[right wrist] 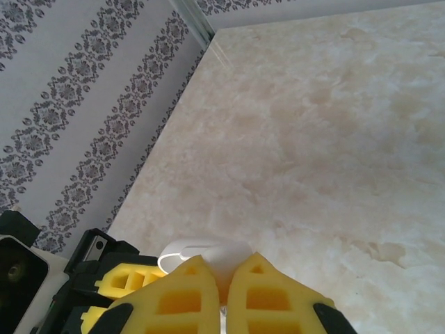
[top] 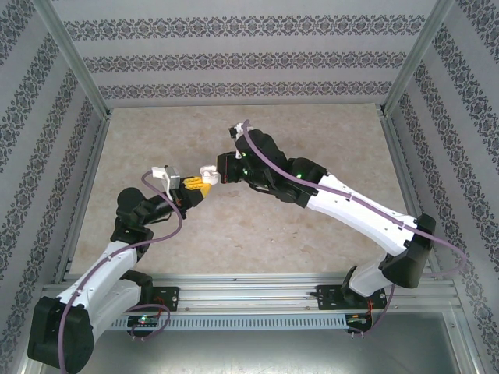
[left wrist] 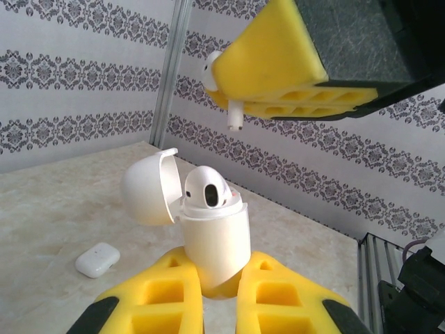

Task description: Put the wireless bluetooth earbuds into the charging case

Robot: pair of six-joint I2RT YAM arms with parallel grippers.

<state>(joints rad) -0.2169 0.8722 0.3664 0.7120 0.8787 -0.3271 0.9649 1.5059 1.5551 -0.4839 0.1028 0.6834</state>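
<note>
My left gripper [left wrist: 219, 268] is shut on the lower body of the white charging case [left wrist: 215, 233] and holds it upright above the table with its lid [left wrist: 148, 189] swung open. One earbud [left wrist: 206, 188] sits in the case's top. Just above it, my right gripper [left wrist: 226, 83] is shut on a second earbud [left wrist: 233, 111], whose stem points down toward the case. In the top view the left gripper [top: 195, 185] and right gripper [top: 213, 177] meet tip to tip at the case [top: 206, 171] over mid-table. The right wrist view shows the right gripper [right wrist: 224, 273] directly over the case [right wrist: 198, 249].
A closed white rounded case [left wrist: 97, 259] lies on the marble table to the left of the held case. Patterned walls and metal frame posts enclose the table [top: 312, 140] on three sides.
</note>
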